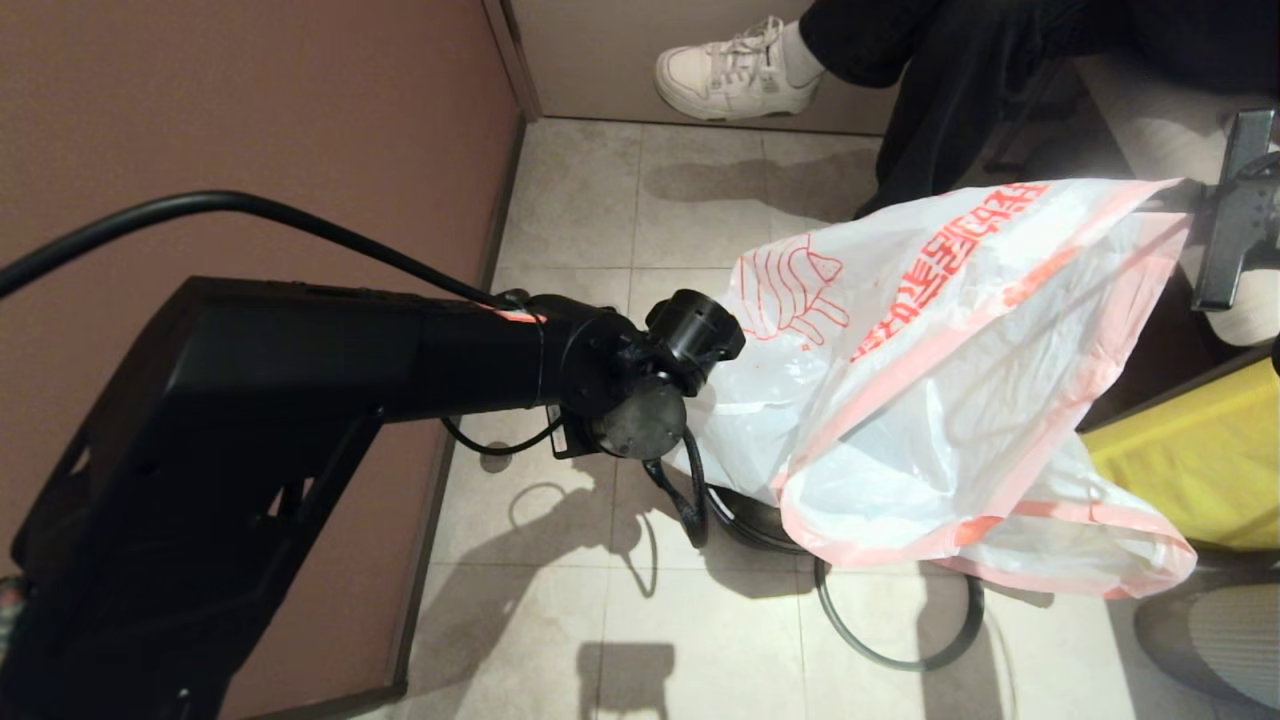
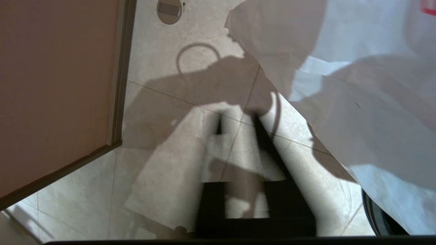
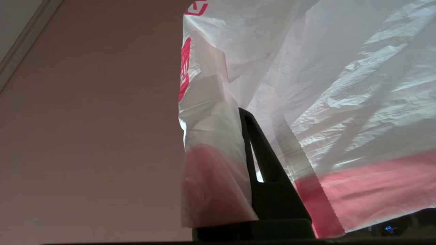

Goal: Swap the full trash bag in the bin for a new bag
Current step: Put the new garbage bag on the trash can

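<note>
The new bag, limp translucent white plastic with red print and a pink hem band, hangs spread above the floor. My right gripper is shut on its hem at the upper right. The black bin stands on the tiles, mostly hidden under the bag; its edge shows in the left wrist view. A thin dark ring lies on the floor beside it. My left gripper hovers over bare tiles beside the bag, its blurred fingers apart with nothing between them. The full trash bag is out of view.
A brown wall panel runs along the left. A seated person's white shoe and black trousers are at the back. A yellow object and a grey chair base sit at the right. A floor drain is set in the tiles.
</note>
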### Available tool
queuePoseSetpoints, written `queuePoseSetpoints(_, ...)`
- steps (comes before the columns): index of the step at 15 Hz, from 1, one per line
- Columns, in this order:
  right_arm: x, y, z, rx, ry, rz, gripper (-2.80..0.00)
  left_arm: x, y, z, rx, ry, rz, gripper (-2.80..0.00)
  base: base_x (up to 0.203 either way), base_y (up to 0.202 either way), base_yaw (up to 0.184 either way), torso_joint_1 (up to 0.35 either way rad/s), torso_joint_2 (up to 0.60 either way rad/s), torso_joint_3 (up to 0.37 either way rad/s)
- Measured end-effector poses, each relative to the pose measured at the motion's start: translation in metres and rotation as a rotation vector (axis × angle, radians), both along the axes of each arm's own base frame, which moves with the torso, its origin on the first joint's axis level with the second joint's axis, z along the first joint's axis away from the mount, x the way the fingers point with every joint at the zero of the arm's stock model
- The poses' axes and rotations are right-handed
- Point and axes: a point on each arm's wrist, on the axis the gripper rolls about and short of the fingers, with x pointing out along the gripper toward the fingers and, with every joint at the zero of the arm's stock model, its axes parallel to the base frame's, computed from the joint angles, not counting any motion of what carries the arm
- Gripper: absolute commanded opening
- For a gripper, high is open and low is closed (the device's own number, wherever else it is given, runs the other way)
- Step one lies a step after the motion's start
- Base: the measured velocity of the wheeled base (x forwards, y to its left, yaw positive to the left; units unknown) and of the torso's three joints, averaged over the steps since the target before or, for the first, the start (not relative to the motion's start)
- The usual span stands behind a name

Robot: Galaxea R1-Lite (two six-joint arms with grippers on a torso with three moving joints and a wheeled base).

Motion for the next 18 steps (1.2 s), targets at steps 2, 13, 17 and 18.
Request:
queuePoseSetpoints(2,-0.003,0.000,0.001,0.000,0.003,-0.001,-2.80,0.016,0.008,-0.008,-0.013,-0.017,0.039,-2.80,0.000,0.000,0.000,0.000,0.00,0.000)
queuePoseSetpoints(13,-0.017,0.002,-0.001,-0.006,0.048,0.034,-2.80,0.039,-0.044,0.007,-0.236,-0.277,-0.188,-2.80,0.000,0.000,0.000,0.000,0.00,0.000)
queuePoseSetpoints(17,-0.019,0.004,-0.003,-0.025,0.059,0.047,-2.80,0.021,-0.073,0.004,-0.314,-0.255,-0.349,-2.80,0.000,0.000,0.000,0.000,0.00,0.000)
queuePoseSetpoints(18,-0.020,0.005,-0.004,-0.030,0.063,0.049,-2.80,0.020,-0.078,0.002,-0.328,-0.257,-0.371,-2.80,0.000,0.000,0.000,0.000,0.00,0.000)
